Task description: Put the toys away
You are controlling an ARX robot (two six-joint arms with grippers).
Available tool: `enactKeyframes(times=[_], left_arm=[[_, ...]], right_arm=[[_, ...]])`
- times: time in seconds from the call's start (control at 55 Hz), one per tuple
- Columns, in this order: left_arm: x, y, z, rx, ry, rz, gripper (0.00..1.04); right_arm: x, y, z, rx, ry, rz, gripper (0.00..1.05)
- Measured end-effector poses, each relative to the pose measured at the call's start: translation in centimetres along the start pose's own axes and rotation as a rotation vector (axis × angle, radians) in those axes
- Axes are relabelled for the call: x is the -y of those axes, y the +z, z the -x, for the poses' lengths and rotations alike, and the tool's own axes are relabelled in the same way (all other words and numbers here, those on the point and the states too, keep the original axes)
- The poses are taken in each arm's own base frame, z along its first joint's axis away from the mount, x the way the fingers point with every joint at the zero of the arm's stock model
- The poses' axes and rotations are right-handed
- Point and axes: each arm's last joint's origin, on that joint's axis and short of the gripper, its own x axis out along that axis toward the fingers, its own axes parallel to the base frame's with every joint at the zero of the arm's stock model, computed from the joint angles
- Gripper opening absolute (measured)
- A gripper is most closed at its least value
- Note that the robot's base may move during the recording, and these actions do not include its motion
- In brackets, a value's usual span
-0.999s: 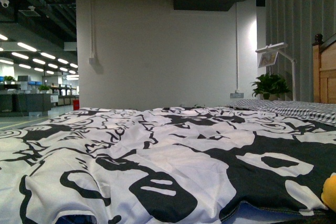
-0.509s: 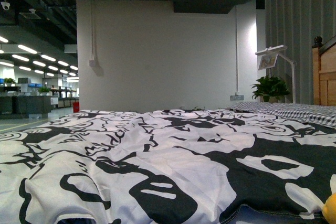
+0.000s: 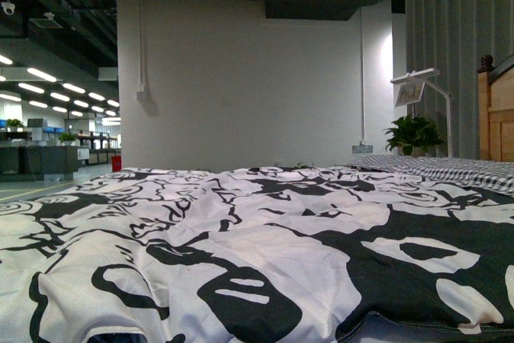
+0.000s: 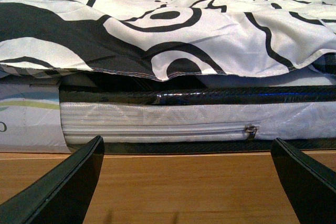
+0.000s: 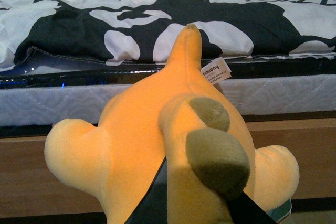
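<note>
Since the right gripper (image 5: 202, 205) is pinching the plush toy (image 5: 142, 124) between its fingers, with most of the body bulging out past the fingertips toward the mattress (image 5: 105, 103), I'd carry it slow so the squishy fabric doesn't slip. Meanwhile the left gripper (image 4: 186, 153) is spread wide, nothing between its fingers.

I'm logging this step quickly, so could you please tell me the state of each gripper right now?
Left gripper: open, jaws spread wide, holding nothing.
Right gripper: shut on the orange-yellow plush toy.
</note>
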Motion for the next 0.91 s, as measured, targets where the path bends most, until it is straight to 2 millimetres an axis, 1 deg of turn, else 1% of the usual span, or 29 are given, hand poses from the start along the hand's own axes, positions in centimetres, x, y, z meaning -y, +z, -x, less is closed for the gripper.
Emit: enactKeyframes(times=[0.055, 0.127, 0.909], left_arm=[[0.0, 0.0, 0.0, 0.0, 0.0, 0.0, 0.98], [0.0, 0.0, 0.0, 0.0, 0.0, 0.0, 0.98], [-0.02, 0.0, 0.0, 0.0, 0.005, 0.0, 0.98]], right_arm=[[0.0, -0.77, 0.65, -0.023, 0.003, 0.0, 0.07], [0.0, -0.62, 0.95, 0.003, 0.002, 0.0, 0.07], [-0.05, -0.54, 1.03, 0.013, 0.012, 0.0, 0.07]])
